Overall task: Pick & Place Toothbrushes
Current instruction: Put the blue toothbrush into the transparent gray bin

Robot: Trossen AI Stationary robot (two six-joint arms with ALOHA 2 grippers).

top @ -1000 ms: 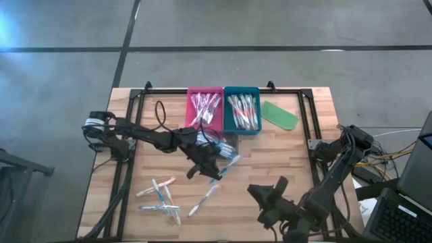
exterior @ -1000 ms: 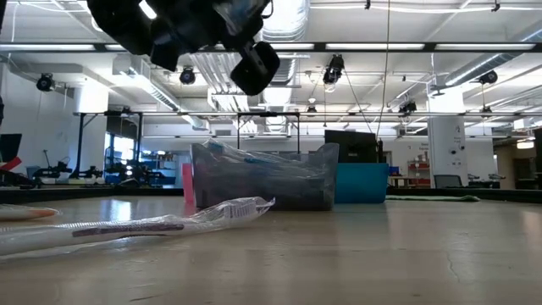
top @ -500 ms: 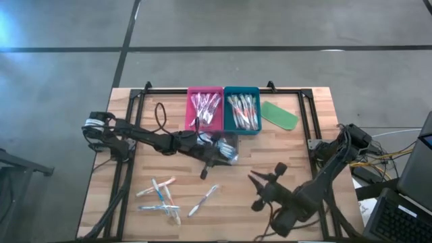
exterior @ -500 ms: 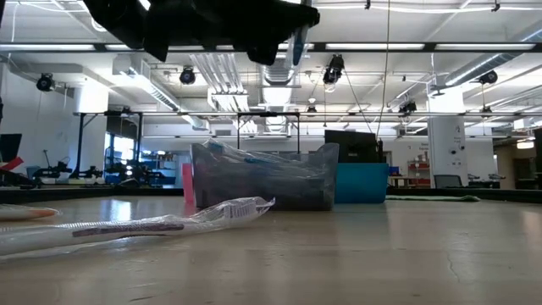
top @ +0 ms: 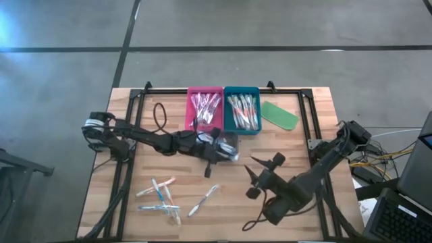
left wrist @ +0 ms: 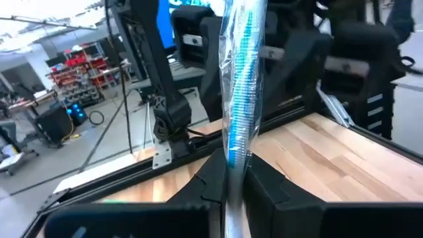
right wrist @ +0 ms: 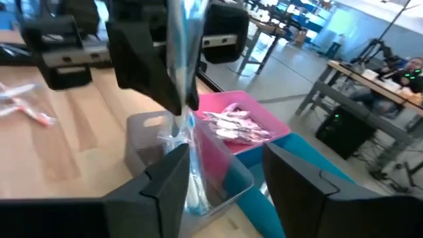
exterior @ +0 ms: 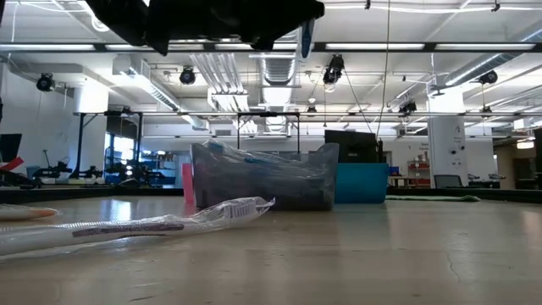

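My left gripper (top: 214, 154) hovers at the table's middle, beside the grey tray (top: 228, 143), shut on a toothbrush (left wrist: 241, 99) in a clear wrapper with a blue head, which stands upright. My right gripper (top: 260, 174) is open, to the right of it and a short way off, its fingers (right wrist: 168, 178) pointing at the brush with nothing between them. Several toothbrushes fill the pink tray (top: 204, 108) and the teal tray (top: 241, 110). More toothbrushes (top: 162, 197) lie flat on the table at the near left, and one wrapped brush (exterior: 144, 225) shows in the low view. My left gripper pinches the wrapped toothbrush between its two fingers at a place below the blue head (left wrist: 231, 164). The fingers come at it level, across its length. The brush stands upright and clear of the table, its lower end (right wrist: 193, 182) hanging above the grey tray.
A flat green oblong piece (top: 280, 115) lies right of the teal tray. A black cable loop (top: 160, 111) lies left of the pink tray. A black frame (top: 305, 121) runs along the table's edges. Bare wood shows at the near right.
My left gripper has rolled and gone slightly toward the far edge, so the toothbrush, which lay slanted and nearly level, now stands upright. My right gripper has come from the near edge toward the left gripper and has rolled too.
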